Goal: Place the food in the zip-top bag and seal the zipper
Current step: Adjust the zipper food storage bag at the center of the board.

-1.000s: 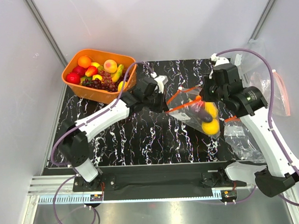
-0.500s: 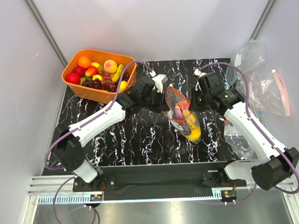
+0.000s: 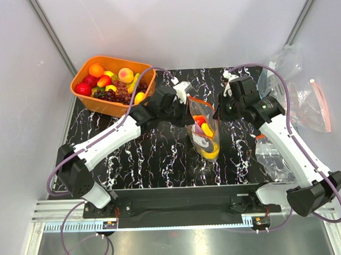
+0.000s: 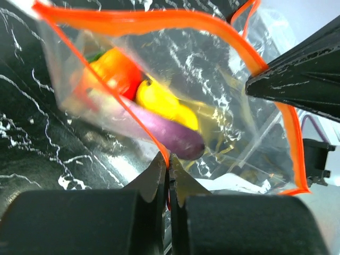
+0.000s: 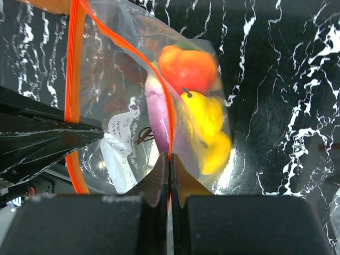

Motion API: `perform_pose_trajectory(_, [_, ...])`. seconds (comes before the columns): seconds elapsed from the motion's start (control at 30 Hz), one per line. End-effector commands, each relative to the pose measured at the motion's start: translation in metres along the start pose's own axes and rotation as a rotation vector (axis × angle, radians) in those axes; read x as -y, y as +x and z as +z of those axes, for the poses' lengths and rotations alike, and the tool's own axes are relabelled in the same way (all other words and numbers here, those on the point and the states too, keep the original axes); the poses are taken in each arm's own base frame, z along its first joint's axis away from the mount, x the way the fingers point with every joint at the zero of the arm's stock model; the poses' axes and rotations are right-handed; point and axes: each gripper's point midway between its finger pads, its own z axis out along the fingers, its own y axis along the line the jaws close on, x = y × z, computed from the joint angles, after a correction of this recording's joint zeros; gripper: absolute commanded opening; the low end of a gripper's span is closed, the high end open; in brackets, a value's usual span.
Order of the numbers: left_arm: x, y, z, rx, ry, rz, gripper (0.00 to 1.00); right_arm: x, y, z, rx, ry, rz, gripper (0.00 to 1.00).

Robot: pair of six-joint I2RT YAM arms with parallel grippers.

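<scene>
From above: the zip-top bag (image 3: pixel 205 132) is at the middle of the counter (image 3: pixel 160 156), well apart from the fruit basket (image 3: pixel 114 84), of which only the right wrist view shows a bit.

Left wrist: the left end effector (image 4: pixel 166 159) is clamped on the zipper (image 4: pixel 133 21), with food (image 4: pixel 159 101) inside the bag.

Right wrist: the right end effector (image 5: pixel 169 158) pinches the same strip, and the white label (image 5: pixel 121 130) shows.

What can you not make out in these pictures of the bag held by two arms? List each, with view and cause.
Print on the bag label: right wrist view, too small and creased.
Left side of the bag: left wrist view, blurred.
Kind of purple food: both wrist views, partly behind the zipper.
Lower fruit in the basket: top view, buried under other fruit.
</scene>
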Motion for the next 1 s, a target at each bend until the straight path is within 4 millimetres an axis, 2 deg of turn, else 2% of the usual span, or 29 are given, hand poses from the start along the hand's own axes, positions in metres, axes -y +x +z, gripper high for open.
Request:
perform_pose_trajectory(0.0, [0.022,-0.041,-0.02,0.114,0.043,0.062,0.05,-0.016,-0.018,-0.022,0.063,-0.066,-0.013,0.0])
perform_pose_trajectory(0.07, [0.021,-0.042,-0.022,0.11,0.027,0.07,0.05,-0.018,-0.021,-0.027,0.078,-0.074,-0.013,0.0])
perform_pose_trajectory(0.1, [0.019,-0.049,-0.025,0.127,0.005,0.084,0.05,-0.017,-0.022,-0.028,0.085,-0.07,-0.012,0.0])
perform_pose_trajectory(0.2, [0.012,-0.05,-0.024,0.104,-0.041,0.097,0.05,-0.011,-0.019,-0.026,0.079,-0.042,-0.011,0.0])
perform_pose_trajectory(0.33, [0.005,-0.039,-0.016,0.056,-0.055,0.099,0.04,-0.002,-0.012,-0.015,0.052,0.002,-0.004,0.01])
perform_pose_trajectory(0.57, [0.006,-0.039,-0.016,0.056,-0.053,0.102,0.05,-0.004,-0.006,-0.006,0.024,-0.015,-0.011,0.14])
perform_pose_trajectory(0.77, [0.005,-0.04,-0.014,0.055,-0.057,0.105,0.05,-0.004,-0.009,-0.006,0.029,-0.015,-0.021,0.17])
perform_pose_trajectory(0.87, [0.005,-0.04,-0.014,0.05,-0.059,0.105,0.05,-0.003,-0.008,-0.003,0.022,-0.012,-0.025,0.27])
perform_pose_trajectory(0.97, [0.005,-0.042,-0.016,0.053,-0.062,0.11,0.05,-0.003,-0.009,-0.001,0.021,-0.01,-0.029,0.32])
